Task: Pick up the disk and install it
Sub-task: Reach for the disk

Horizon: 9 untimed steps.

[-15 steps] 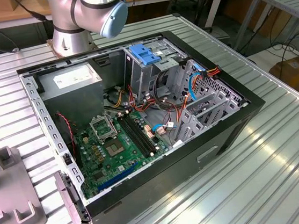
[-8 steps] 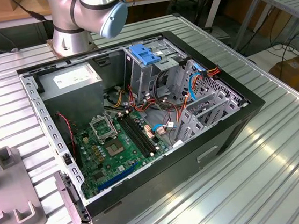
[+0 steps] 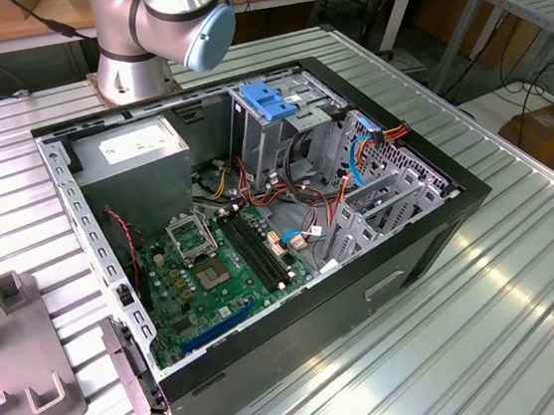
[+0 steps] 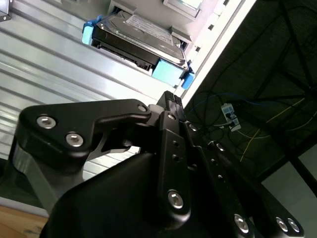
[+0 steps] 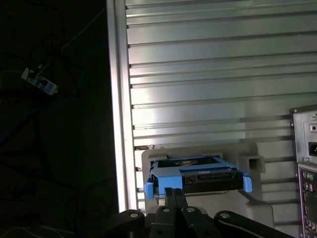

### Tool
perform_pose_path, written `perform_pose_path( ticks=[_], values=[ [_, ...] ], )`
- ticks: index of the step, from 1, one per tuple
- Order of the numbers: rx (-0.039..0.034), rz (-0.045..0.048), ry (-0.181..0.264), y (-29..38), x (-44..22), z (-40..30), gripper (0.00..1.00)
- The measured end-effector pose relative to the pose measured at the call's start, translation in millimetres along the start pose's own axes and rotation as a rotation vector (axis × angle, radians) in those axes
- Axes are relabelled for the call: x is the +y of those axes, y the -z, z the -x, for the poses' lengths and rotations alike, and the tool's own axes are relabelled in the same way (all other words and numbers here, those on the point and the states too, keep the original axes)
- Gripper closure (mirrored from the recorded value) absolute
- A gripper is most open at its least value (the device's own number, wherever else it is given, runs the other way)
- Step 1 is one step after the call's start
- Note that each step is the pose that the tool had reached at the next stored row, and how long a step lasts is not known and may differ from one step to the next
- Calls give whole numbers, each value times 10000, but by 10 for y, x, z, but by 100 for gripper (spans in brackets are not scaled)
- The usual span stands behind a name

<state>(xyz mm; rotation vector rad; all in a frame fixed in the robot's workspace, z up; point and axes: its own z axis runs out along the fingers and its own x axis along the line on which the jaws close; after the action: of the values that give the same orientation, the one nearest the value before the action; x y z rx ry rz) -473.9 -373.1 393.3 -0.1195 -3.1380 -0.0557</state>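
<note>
You're looking at a silver ribbed aluminium table (image 3: 530, 319). Directly on it in the exterior view:
- an open black metal computer case (image 3: 412, 247) lies on its side mid-table
- a flat grey plastic fixture plate (image 3: 22, 382) with raised blocks sits at the exterior view's left, apart from the case
- the arm's round grey base (image 3: 127, 79) stands behind the case

In the first wrist view a light grey holder block (image 5: 255, 161) sits on the table (image 5: 208, 64) near its edge. It carries the flat grey-metal disk (image 5: 198, 176) in its bright blue plastic carrier.
</note>
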Motion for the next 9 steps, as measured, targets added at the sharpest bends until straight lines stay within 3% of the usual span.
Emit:
perform_pose_path(
  ticks=[9],
  values=[
    [-1,1,0,0,0,-5,90]
  ],
)
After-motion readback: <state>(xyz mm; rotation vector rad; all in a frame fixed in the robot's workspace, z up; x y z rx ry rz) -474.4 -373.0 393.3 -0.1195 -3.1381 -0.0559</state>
